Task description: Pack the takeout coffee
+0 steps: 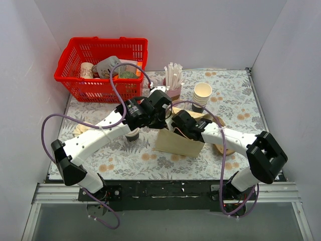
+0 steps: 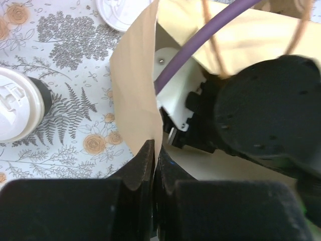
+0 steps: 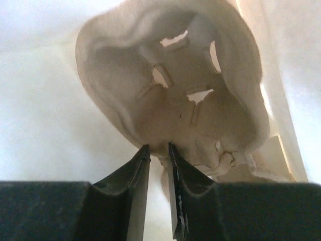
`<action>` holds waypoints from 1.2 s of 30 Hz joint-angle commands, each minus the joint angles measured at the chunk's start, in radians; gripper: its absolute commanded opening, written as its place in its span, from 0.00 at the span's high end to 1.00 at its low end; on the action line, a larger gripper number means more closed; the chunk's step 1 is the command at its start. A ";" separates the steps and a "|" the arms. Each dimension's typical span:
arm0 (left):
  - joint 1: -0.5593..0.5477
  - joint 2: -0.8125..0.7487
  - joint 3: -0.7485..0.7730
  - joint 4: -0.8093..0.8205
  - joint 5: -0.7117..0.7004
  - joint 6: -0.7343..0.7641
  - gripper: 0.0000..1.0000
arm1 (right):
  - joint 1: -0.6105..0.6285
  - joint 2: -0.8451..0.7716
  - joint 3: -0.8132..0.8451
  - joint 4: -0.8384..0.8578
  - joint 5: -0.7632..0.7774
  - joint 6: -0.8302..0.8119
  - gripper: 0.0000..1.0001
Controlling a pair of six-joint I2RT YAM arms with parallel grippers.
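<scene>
The left gripper is pinched together on the rim of the brown paper bag, holding it open. The right gripper looks clamped on a pale moulded-pulp cup carrier inside. The dark brown, white-lidded takeout coffees stand on the floral surface beside the bag. Next, I'd say: seat the carrier, then fetch those 2 cups.

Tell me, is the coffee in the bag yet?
Out. The coffee cups sit on the table, beside the paper bag.

You have no legible writing anywhere. The dark brown paper cup with a round white plastic lid, left of your left pincer, bears raised marks on the lid, too blurred to read.
</scene>
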 commanded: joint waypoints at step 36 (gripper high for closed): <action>-0.011 -0.123 -0.110 0.130 -0.022 -0.098 1.00 | 0.008 -0.060 0.353 -0.329 0.378 0.271 0.36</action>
